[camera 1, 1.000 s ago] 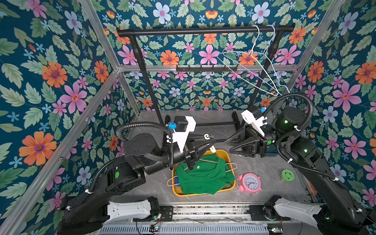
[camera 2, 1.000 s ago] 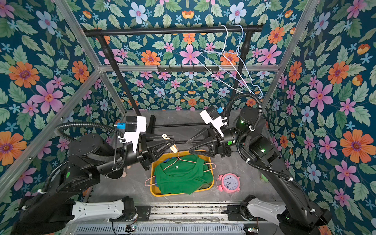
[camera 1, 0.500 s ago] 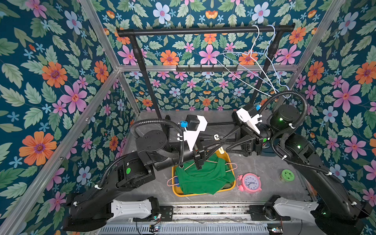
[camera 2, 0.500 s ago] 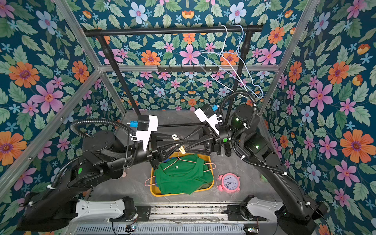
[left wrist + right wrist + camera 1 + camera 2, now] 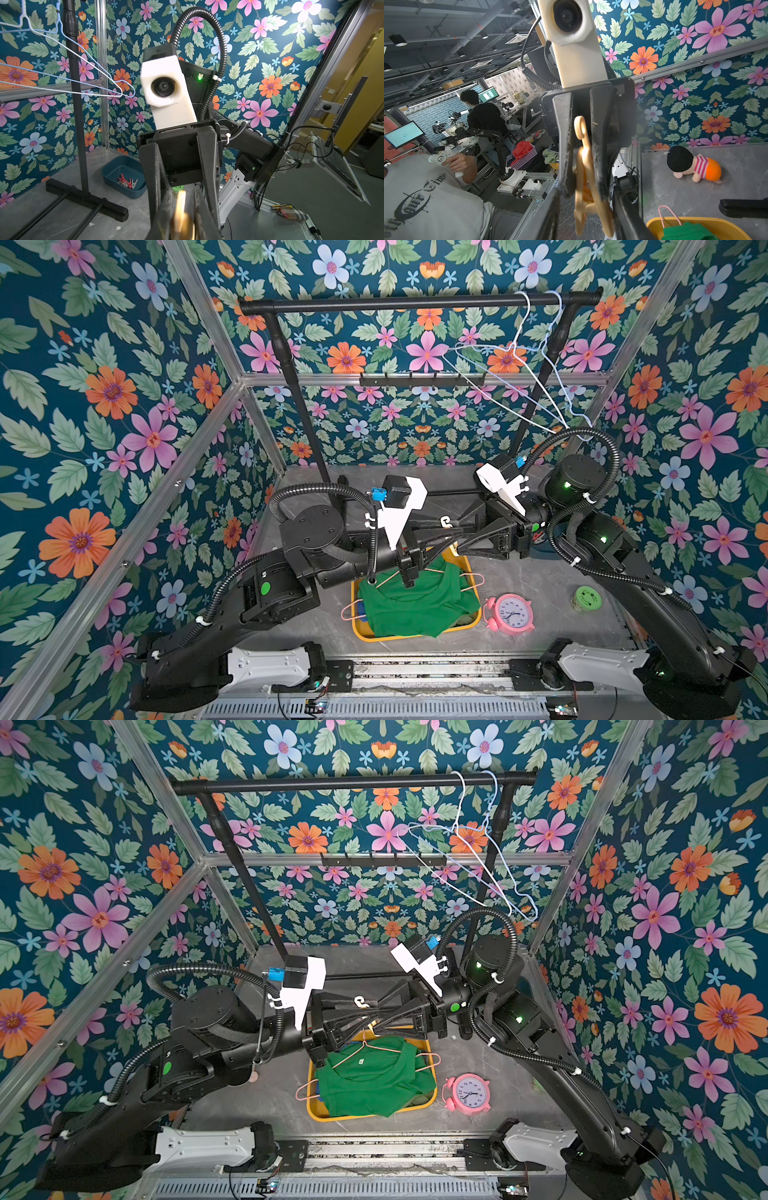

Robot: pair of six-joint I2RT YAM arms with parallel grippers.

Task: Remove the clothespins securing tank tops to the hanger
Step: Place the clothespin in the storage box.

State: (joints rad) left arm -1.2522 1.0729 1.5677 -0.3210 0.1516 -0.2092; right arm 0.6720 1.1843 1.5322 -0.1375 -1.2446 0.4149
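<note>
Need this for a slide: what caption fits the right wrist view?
The left hand clamps a peach clothespin, framed by the open right hand.

Your left arm [image 5: 266, 593] and right arm [image 5: 623, 556] stretch toward each other, wrists roughly level, tips meeting. Your left gripper [image 5: 449, 531] has its fingers [image 5: 564, 145] clamped on a peach clothespin [image 5: 583, 162]. Your right gripper [image 5: 459, 536] keeps its fingers [image 5: 550, 218] partly apart, straddling it.

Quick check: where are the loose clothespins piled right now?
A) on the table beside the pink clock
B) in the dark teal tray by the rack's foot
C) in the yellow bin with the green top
B: the left wrist view shows red and pale clothespins lying inside the dark teal tray next to the rack's foot.
</note>
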